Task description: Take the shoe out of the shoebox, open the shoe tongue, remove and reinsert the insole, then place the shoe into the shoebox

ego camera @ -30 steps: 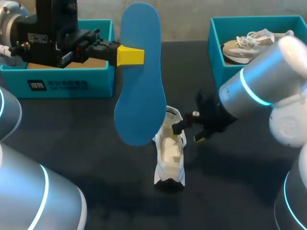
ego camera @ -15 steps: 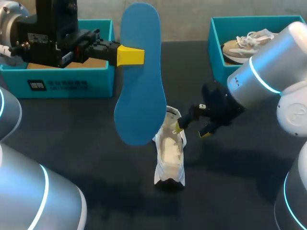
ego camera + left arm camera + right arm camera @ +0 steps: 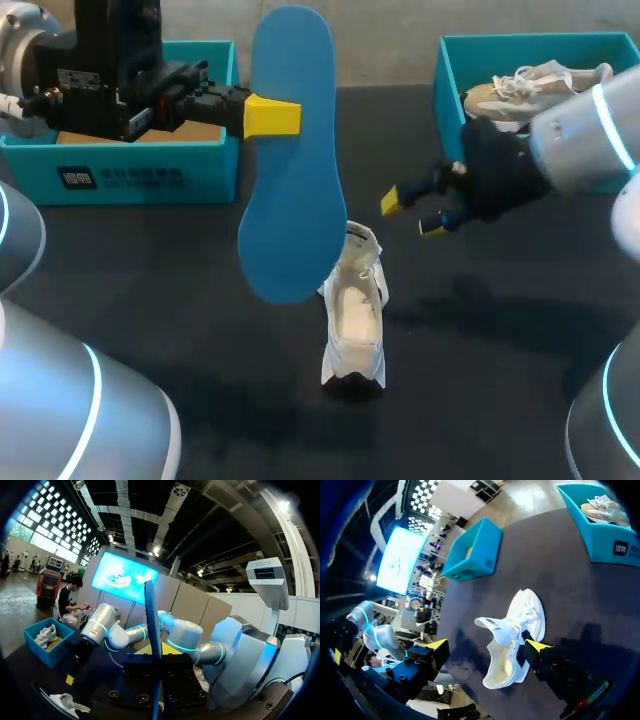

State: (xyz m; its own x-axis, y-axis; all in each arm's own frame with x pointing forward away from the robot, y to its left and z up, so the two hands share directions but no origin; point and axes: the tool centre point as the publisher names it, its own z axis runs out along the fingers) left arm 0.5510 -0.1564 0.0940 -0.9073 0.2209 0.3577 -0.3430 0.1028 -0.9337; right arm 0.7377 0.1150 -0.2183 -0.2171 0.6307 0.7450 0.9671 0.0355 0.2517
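left holds the insole, right hangs open over the shoe

left gripper [image 3: 272, 116] is clamped on the blue insole [image 3: 290, 160], gripping it near the middle of one long edge. the insole is held up in the air, flat face to the head camera. its lower end overlaps the white shoe [image 3: 355, 315] in that view, and i can't tell if they touch. in the left wrist view the insole [image 3: 152, 645] is edge-on, standing straight up between the fingers of the left gripper [image 3: 155, 652]. that gripper's body sits over the left shoebox [image 3: 150, 175].

right gripper [image 3: 412, 215] is spread wide and holds nothing, in the air just to the right of the shoe and above it. in the right wrist view the shoe [image 3: 515, 630] lies ahead of the right gripper [image 3: 487, 647], apart from both tips.

the shoe stands on its sole on the black table [image 3: 500, 350], outside both boxes, mouth open upward, tongue flipped out. the right shoebox [image 3: 445, 80] holds a beige shoe [image 3: 510, 95].
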